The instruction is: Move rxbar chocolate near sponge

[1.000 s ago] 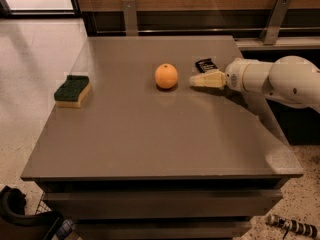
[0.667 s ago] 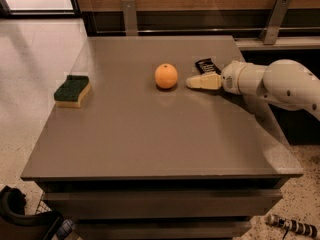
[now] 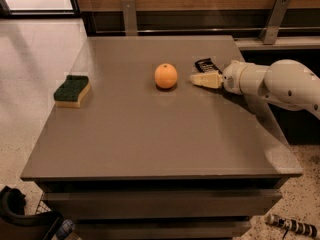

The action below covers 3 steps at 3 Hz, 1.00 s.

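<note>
The rxbar chocolate (image 3: 205, 64) is a small black-wrapped bar lying flat on the grey table (image 3: 150, 134), right of centre toward the far edge. The gripper (image 3: 196, 79), with cream fingers on a white arm coming in from the right, sits just in front of the bar, pointing left toward the orange. It holds nothing that I can see. The sponge (image 3: 72, 90), dark green on top with a pale yellow base, lies near the table's left edge, far from the bar.
A round orange (image 3: 165, 76) sits mid-table, just left of the gripper's tips, between the bar and the sponge. A wooden wall with metal brackets (image 3: 272, 20) runs behind the table. The floor lies to the left.
The gripper has stayed about where it was, but has started to close. The bar, orange and sponge have not moved.
</note>
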Tool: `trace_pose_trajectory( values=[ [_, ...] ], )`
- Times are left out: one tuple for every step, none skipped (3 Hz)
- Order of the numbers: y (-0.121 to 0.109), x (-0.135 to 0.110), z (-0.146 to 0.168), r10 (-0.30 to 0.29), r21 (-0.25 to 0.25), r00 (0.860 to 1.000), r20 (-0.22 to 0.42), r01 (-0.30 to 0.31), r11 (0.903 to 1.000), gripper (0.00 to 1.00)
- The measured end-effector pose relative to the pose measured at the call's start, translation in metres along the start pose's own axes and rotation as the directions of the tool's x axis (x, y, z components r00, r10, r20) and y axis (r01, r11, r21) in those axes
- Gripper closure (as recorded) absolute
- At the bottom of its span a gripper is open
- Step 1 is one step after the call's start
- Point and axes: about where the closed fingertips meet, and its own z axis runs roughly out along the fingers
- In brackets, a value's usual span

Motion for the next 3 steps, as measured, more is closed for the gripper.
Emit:
trace_pose_trajectory(
  values=[
    [0.0002, -0.0035, -0.0015, 0.000, 0.000, 1.000, 0.000, 0.000, 1.0000, 0.62],
    [0.0004, -0.0061, -0.0026, 0.000, 0.000, 1.000, 0.000, 0.000, 1.0000, 0.85],
    [0.0006, -0.0072, -0.0029, 0.000, 0.000, 1.000, 0.000, 0.000, 1.0000, 1.00]
  ],
)
